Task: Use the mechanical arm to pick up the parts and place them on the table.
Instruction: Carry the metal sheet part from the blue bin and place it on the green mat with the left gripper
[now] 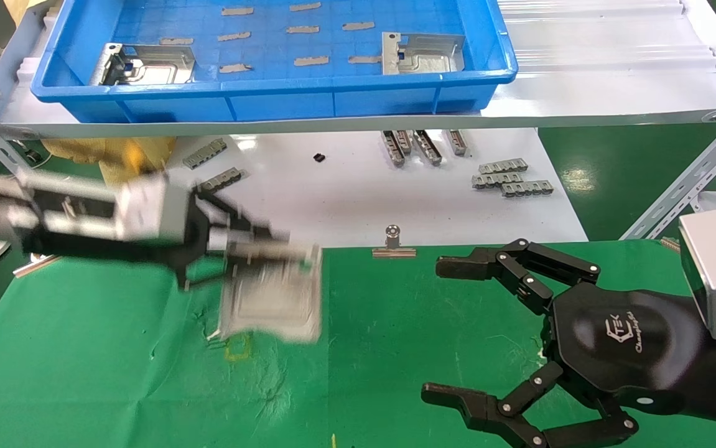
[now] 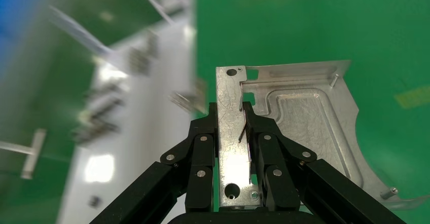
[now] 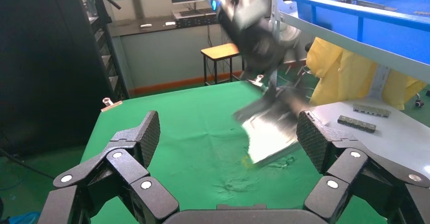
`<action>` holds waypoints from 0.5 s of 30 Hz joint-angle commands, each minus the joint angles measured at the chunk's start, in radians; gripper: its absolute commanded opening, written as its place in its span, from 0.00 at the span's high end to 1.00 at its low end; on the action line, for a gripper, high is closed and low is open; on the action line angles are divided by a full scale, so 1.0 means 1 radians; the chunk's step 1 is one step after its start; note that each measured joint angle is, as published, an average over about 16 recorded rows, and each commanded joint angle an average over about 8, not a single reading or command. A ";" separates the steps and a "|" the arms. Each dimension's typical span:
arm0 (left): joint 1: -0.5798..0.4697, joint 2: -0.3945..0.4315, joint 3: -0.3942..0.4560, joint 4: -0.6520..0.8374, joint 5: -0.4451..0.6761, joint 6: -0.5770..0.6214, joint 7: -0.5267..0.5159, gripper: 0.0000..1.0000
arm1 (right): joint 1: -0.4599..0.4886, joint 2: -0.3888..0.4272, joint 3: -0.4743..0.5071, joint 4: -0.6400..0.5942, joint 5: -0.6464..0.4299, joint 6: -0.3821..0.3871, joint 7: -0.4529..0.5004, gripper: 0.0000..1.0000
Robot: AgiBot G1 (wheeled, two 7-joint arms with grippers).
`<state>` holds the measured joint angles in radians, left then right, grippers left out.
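Bright green cloth on the bench [image 1: 115, 373]; silver embossed plate [image 1: 274, 297] in the black left pincer [image 1: 242, 249]; blue tray [image 1: 270, 93] far; black right pincer [image 1: 451, 330], white logo.

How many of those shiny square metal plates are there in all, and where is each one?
Lying in the blue tray: 2, one plate toward the robot's left and another plate toward its right.
Clamped in the left gripper over the green table: 1, the held plate.
In the right gripper, which is open: 0.
Total: 3 plates.
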<state>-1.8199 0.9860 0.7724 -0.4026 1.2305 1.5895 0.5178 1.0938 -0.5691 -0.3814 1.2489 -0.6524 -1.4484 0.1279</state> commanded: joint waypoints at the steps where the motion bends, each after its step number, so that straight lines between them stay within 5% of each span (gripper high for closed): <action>1: 0.008 0.001 0.035 -0.006 0.029 -0.001 0.030 1.00 | 0.000 0.000 0.000 0.000 0.000 0.000 0.000 0.00; 15: 0.046 0.010 0.133 0.117 0.051 -0.052 0.214 1.00 | 0.000 0.000 0.000 0.000 0.000 0.000 0.000 0.00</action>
<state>-1.7755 1.0005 0.9024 -0.2830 1.2813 1.5380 0.7182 1.0938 -0.5690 -0.3814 1.2489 -0.6524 -1.4484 0.1278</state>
